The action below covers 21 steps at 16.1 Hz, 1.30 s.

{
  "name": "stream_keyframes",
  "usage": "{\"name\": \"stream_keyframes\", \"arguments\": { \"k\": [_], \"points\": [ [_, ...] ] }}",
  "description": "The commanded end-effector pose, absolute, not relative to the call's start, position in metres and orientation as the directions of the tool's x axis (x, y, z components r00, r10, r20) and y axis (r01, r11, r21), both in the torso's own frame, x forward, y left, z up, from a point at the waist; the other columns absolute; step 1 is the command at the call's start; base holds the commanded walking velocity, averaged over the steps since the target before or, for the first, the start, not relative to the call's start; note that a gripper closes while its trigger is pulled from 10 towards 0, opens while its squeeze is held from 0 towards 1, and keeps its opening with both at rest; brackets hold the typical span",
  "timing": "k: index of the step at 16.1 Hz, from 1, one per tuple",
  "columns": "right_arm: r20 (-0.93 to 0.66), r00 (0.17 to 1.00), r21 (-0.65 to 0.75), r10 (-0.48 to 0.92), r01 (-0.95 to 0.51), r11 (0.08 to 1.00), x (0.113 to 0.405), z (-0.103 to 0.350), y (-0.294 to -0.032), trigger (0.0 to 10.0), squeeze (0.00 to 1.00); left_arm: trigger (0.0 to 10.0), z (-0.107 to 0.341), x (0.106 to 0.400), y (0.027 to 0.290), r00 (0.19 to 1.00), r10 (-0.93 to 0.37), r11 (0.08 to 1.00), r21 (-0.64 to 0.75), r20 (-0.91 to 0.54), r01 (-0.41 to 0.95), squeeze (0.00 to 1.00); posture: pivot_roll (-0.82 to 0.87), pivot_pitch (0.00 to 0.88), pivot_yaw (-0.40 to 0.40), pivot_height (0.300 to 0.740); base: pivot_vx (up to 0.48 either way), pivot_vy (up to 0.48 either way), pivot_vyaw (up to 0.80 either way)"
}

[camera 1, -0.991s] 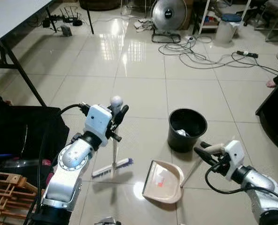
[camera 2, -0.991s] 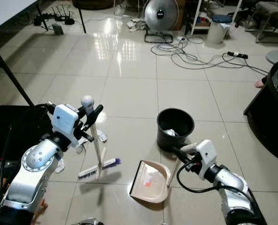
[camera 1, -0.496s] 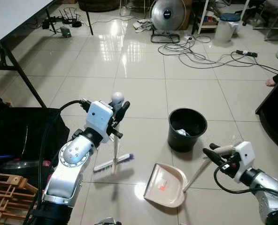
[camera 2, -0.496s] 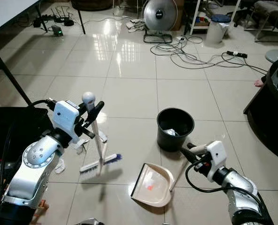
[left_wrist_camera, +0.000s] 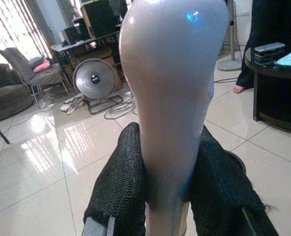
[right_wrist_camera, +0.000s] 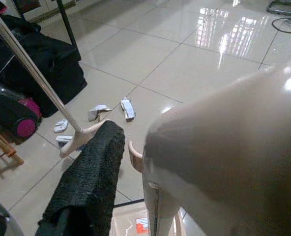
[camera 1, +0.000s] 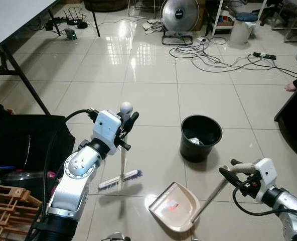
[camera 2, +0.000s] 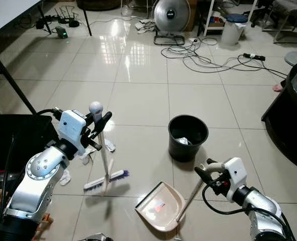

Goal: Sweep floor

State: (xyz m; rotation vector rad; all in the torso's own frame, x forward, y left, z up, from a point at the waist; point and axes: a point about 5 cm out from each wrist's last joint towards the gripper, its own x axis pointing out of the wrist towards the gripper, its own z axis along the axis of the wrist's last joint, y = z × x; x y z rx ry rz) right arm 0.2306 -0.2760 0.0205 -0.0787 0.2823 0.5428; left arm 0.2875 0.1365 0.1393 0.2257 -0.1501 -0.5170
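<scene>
Left gripper (camera 1: 127,119) is clamped on the top of the broom (camera 1: 121,165), both black fingers (left_wrist_camera: 121,191) pressed against the pale handle just under its rounded knob. That broom stands nearly upright, its blue-bristled head resting on the tiled floor (camera 1: 153,75), off to the left of the black bucket (camera 1: 200,137) and a little nearer the robot.

Right gripper (camera 1: 235,174) is open around the grip end of the dustpan (camera 1: 173,213) handle, nearer the robot than the bucket and slightly right of it. From there the long handle slants down and leftward to the beige pan, which lies on the tiles nearer the robot than the bucket, between the broom head and the right arm. Something small and reddish sits inside the pan.

Scraps of paper (camera 2: 109,146) lie on the tiles left of the bucket, beyond the broom head. Bucket holds a bit of white rubbish. Farther back from the bucket, a fan (camera 1: 180,14) stands among loose cables (camera 1: 208,55).
</scene>
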Motion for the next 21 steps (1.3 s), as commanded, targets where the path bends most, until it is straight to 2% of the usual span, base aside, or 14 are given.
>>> {"name": "stream_keyframes", "arguments": {
  "k": [1, 7, 8, 10, 12, 15, 21],
  "points": [
    [-0.285, 0.828, -0.017, 0.483, -0.508, 0.861, 0.226, 0.021, -0.282, 10.0, 1.0, 10.0, 0.151, 0.288, 0.133, 0.844, -0.519, 0.837, 0.28, 0.136, 0.47, 0.0, 0.05, 0.065, 0.066, 0.74, 0.0, 0.0, 0.0],
    [-0.256, 0.857, -0.027, 0.447, -0.468, 0.883, 0.2, 0.007, -0.269, 10.0, 1.0, 10.0, 0.15, 0.287, 0.131, 0.828, -0.545, 0.821, 0.283, 0.131, 0.496, 0.0, 0.06, 0.049, 0.081, 0.74, 0.0, 0.0, 0.0],
    [-0.231, 0.868, -0.014, 0.44, -0.455, 0.89, 0.198, 0.007, -0.266, 10.0, 0.0, 10.0, 0.15, 0.286, 0.131, 0.83, -0.541, 0.824, 0.283, 0.137, 0.491, 0.0, 0.07, 0.044, 0.07, 0.74, 0.0, 0.0, 0.0],
    [-0.199, 0.875, -0.01, 0.441, -0.452, 0.892, 0.194, 0.008, -0.26, 10.0, 0.0, 10.0, 0.15, 0.285, 0.131, 0.835, -0.531, 0.832, 0.278, 0.144, 0.481, 0.0, 0.07, 0.042, 0.065, 0.74, 0.0, 0.0, 0.0],
    [-0.122, 0.916, -0.03, 0.382, -0.388, 0.921, 0.193, 0.013, -0.251, 10.0, 0.0, 10.0, 0.15, 0.283, 0.13, 0.836, -0.531, 0.831, 0.277, 0.14, 0.482, 0.0, 0.06, 0.042, 0.058, 0.74, 0.0, 0.0, 0.0],
    [-0.015, 0.983, -0.029, 0.184, -0.184, 0.983, 0.196, 0.02, -0.247, 10.0, 0.0, 10.0, 0.151, 0.28, 0.125, 0.833, -0.534, 0.832, 0.265, 0.144, 0.488, 0.0, 0.06, 0.043, 0.054, 0.74, 0.0, 0.0, 0.0],
    [-0.039, 0.997, 0.01, 0.059, -0.059, 0.998, 0.203, 0.015, -0.235, 10.0, 0.0, 10.0, 0.158, 0.281, 0.12, 0.833, -0.53, 0.836, 0.263, 0.161, 0.481, 0.0, 0.07, 0.045, 0.036, 0.74, 0.0, 0.0, 0.0]
  ]
}}
